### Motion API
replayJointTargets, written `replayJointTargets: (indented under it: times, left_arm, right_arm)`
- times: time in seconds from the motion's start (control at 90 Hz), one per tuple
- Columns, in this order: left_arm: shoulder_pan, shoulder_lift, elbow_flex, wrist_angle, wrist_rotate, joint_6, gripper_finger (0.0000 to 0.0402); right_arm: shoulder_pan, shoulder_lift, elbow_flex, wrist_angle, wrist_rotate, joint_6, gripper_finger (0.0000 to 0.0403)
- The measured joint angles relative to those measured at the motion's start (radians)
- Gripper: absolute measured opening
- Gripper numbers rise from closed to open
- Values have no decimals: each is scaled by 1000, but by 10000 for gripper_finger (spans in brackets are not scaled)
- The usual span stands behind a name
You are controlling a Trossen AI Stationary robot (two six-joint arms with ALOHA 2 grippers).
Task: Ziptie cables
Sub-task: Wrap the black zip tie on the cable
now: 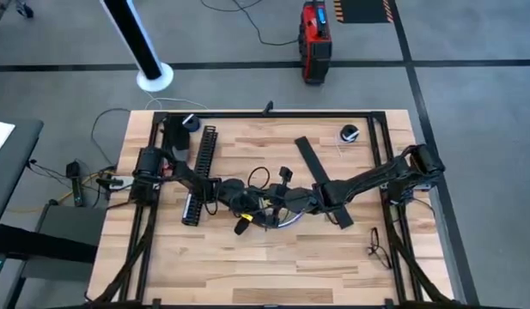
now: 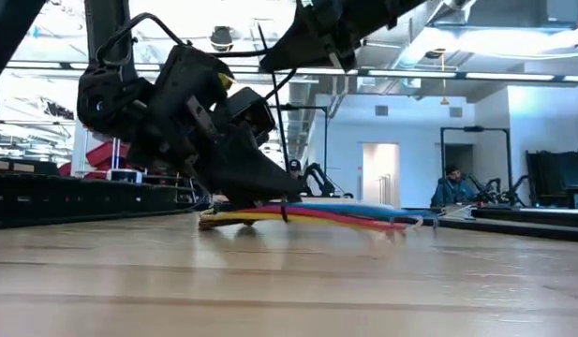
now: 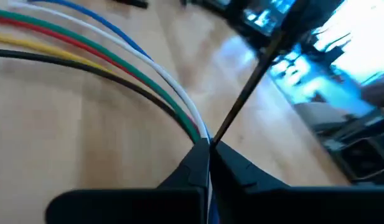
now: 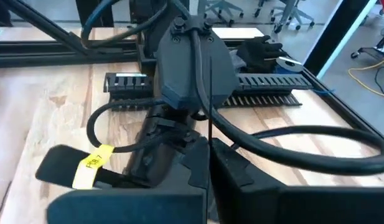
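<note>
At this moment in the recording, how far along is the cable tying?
Done: the cables are gathered, converging at the left gripper, whose fingers are shut on them at mid-table. In hand: a thin black strip, likely the zip tie, meets the bundle there; the right gripper sits shut close by. Left: no closed loop shows, so cinching seems to remain.

We see a table (image 1: 273,257) of pale, smooth planked wood with a slight sheen, thin cables (image 3: 117,59) in glossy coloured plastic sheathing, and matt black plastic fingers (image 3: 241,171).
</note>
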Motion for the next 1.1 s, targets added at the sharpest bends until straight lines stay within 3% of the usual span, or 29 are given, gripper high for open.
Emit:
replayJointTargets:
  times: [0.167, 0.311, 0.578, 0.789, 1.1]
  left_arm:
    - [17, 0, 0, 4, 5, 2, 0]
    - [18, 3, -2, 12, -6, 16, 9]
    - [19, 3, -1, 12, -18, 42, 93]
    - [23, 5, -1, 30, -23, 53, 147]
    - [31, 5, 1, 20, 27, 36, 158]
  right_arm:
    - [-2, -11, 47, -133, -67, 58, 8]
    - [-5, -15, 61, -202, -99, 81, 41]
    - [4, -13, 58, -266, -125, 97, 132]
    - [52, -11, 57, -402, -127, 226, 189]
    - [148, -10, 39, -555, -129, 327, 207]
